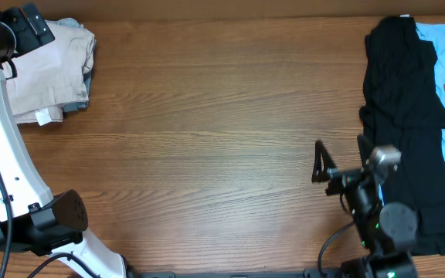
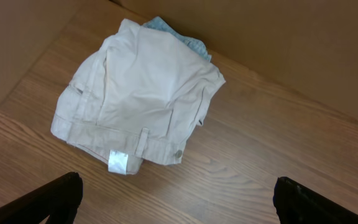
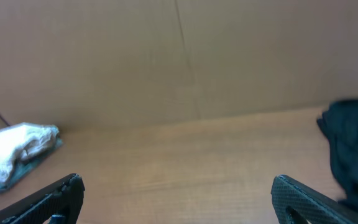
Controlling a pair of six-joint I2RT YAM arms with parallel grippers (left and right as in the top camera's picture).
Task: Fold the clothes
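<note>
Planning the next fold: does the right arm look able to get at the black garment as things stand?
Probably yes: the right gripper is open beside the black garment, and nothing lies between them.

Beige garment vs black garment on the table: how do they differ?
The beige garment is folded into a compact bundle; the black garment lies spread out long. The beige garment sits at the far left corner of the table, the black garment along its right edge. Shared: neither is gripped.
</note>
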